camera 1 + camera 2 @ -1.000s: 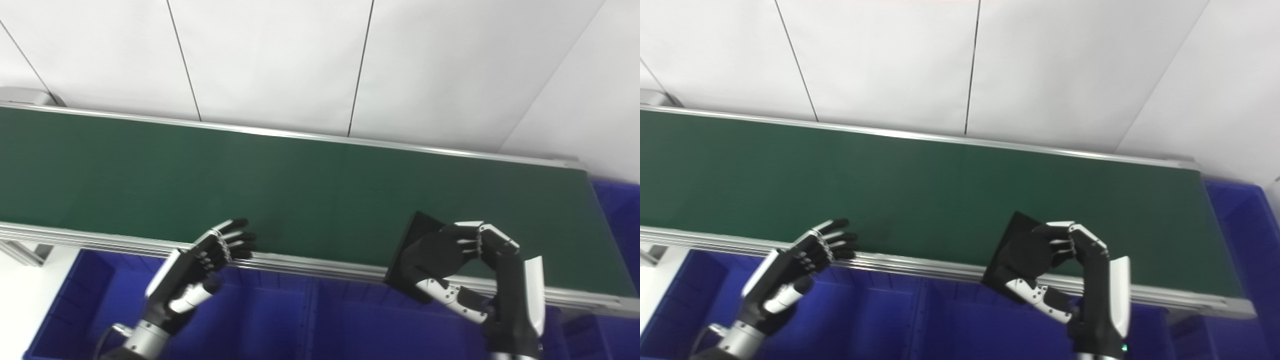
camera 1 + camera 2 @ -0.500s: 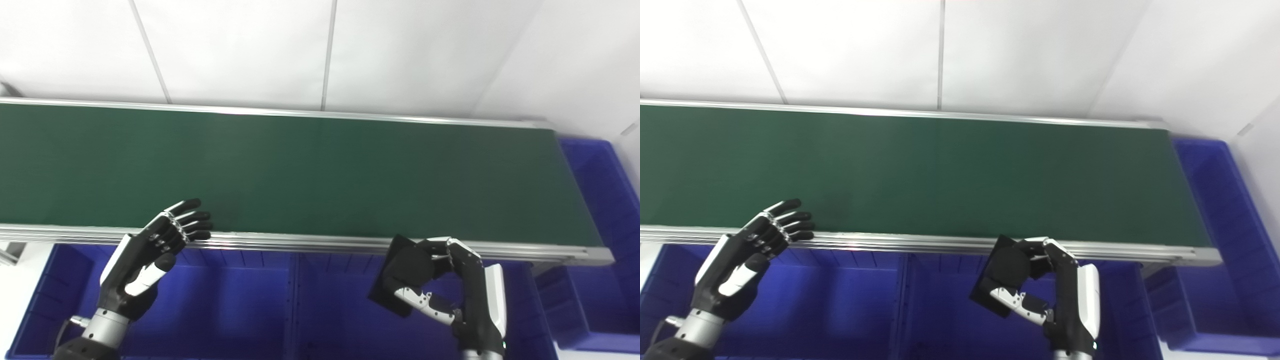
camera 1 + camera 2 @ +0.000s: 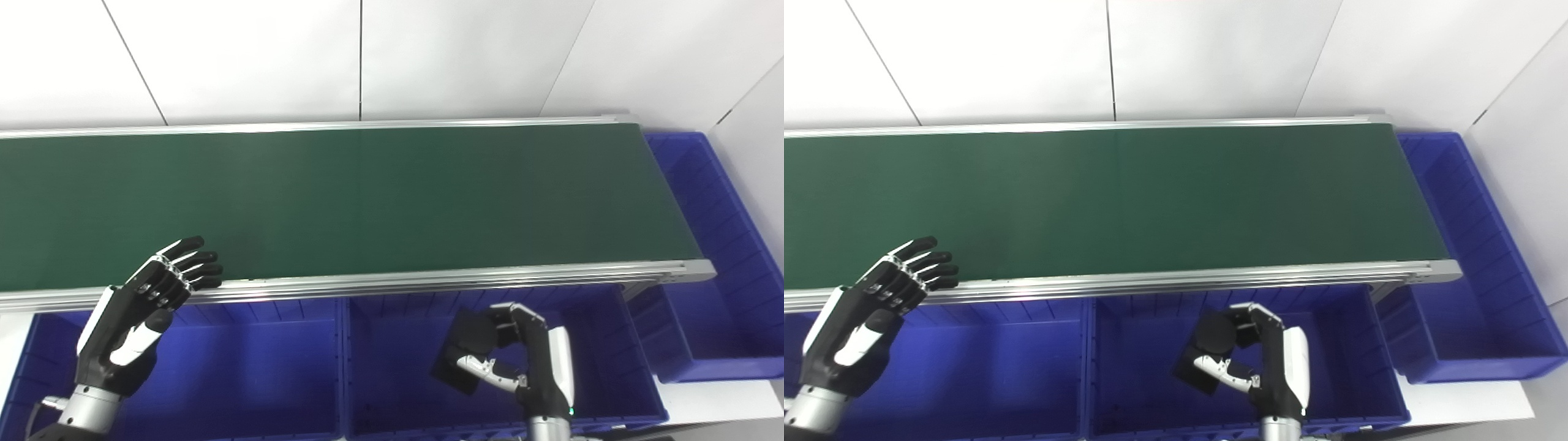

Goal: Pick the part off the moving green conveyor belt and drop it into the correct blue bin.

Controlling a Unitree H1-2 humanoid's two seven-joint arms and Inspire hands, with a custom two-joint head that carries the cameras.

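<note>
1. The right hand [image 3: 514, 349] grips a flat black plate [image 3: 459, 358] over the middle blue bin [image 3: 392, 422], below the green conveyor belt [image 3: 343, 202].
2. Releasing it tilted risks the plate catching the bin's wall.
3. The left hand [image 3: 144, 306], open and empty, hovers at the belt's near edge.

Plain dark green conveyor belt [image 3: 367, 202], blue bins [image 3: 404, 367], a black part [image 3: 468, 352], white wall [image 3: 367, 55].

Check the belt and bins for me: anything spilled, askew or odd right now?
Nothing stands out. The green belt lies bare, the right hand holds the black flat part tilted over the middle blue bin, and the left hand hovers open.
</note>
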